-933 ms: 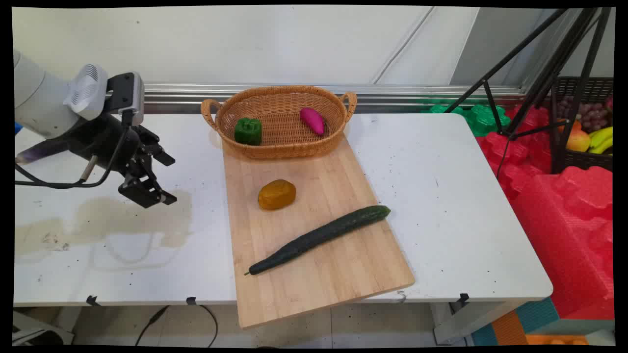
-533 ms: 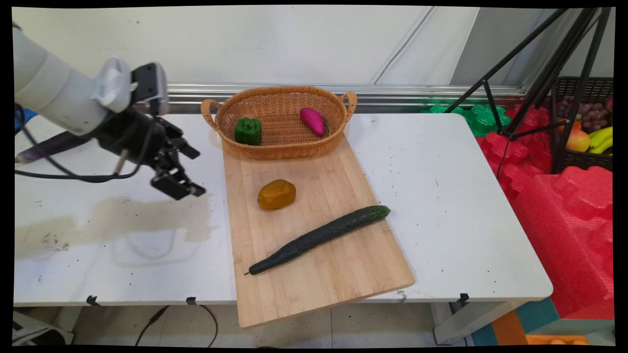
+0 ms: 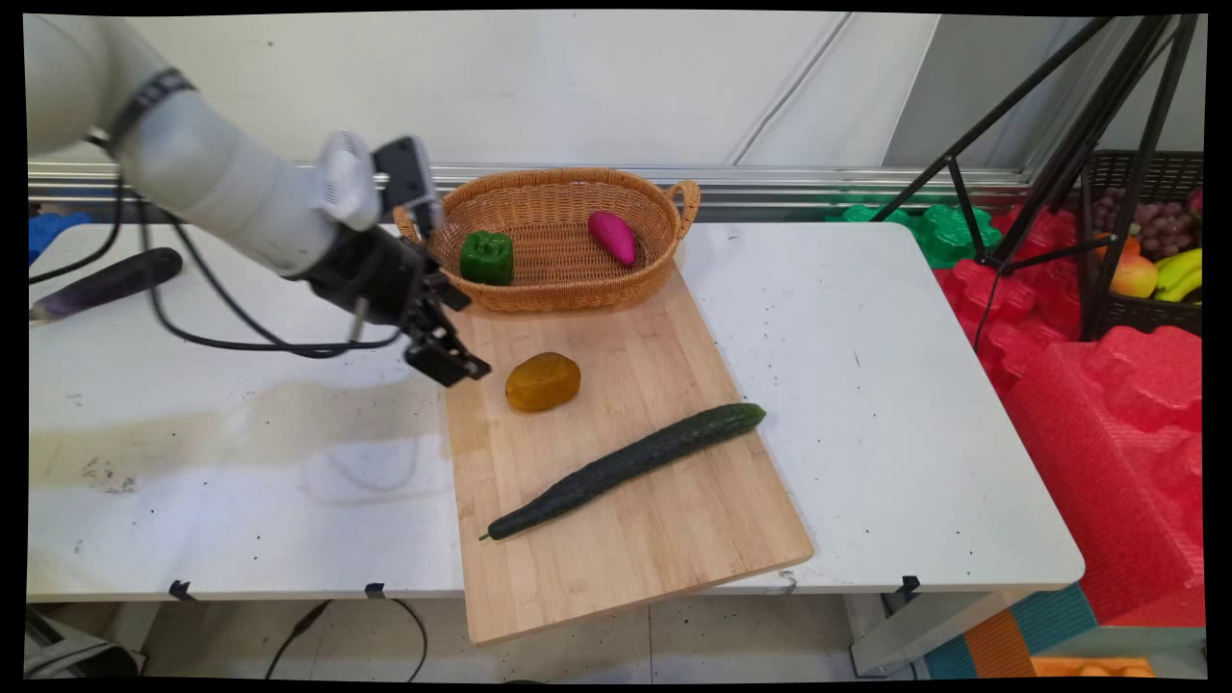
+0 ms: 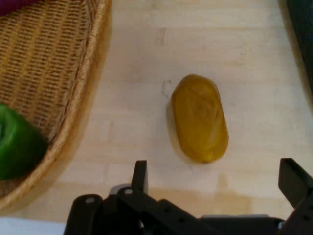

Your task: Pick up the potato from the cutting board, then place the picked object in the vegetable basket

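Pincer (image 3: pixel 460 348) (image 4: pixel 215 183) spread wide, holding nothing, hovering over the left edge of the wooden cutting board (image 3: pixel 616 462) (image 4: pixel 234 44). In the hand view its two fingers (image 4: pixel 140 176) stand apart, with the yellow-brown potato (image 3: pixel 543 381) (image 4: pixel 199 117) lying just ahead of the gap, not touched. In the main view the potato sits just right of the pincer on the board's upper half. Long dark green cucumber (image 3: pixel 626 468) lies diagonally across the board below the potato, apart from it. Wicker basket (image 3: pixel 549 279) (image 4: pixel 58 63) with two handles rests on the board's far end, just behind the pincer; inside are a green bell pepper (image 3: pixel 486 257) (image 4: pixel 17 144) at left and a magenta sweet potato (image 3: pixel 613 237) at right, well apart. Board overhangs the white bench's (image 3: pixel 866 385) near edge. Dark purple eggplant (image 3: pixel 106 283) lies on the bench at far left, behind the arm's cables. Black tripod (image 3: pixel 1059 144) stands at right past the bench, beside a dark crate of fruit (image 3: pixel 1150 250) and red foam pieces (image 3: pixel 1107 414).
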You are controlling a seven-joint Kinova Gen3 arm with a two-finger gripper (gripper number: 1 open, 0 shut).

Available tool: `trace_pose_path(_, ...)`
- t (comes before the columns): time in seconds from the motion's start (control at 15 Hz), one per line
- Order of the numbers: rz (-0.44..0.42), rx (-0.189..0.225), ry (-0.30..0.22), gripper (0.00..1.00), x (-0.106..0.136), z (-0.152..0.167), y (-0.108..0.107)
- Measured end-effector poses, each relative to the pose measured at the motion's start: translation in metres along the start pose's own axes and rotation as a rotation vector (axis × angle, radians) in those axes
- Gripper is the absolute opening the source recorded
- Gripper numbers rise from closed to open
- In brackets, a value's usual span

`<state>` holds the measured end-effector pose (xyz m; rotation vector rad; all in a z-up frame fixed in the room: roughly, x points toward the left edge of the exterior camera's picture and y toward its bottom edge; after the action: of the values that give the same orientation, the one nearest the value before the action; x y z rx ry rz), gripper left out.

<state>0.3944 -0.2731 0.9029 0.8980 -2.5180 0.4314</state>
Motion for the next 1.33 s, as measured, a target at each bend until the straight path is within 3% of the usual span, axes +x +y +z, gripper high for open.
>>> trace_pose_path(0.67,-0.009,-0.018,-0.041,1.0,0.024,0.08,0.008)
trace_pose_path(1.07,-0.026,-0.013,-0.082,1.0,0.024,0.11,0.008)
trace_pose_path(1.13,-0.028,-0.012,-0.089,0.0,0.022,0.113,0.008)
trace_pose_path(1.33,-0.033,-0.008,-0.094,0.0,0.021,0.117,0.008)
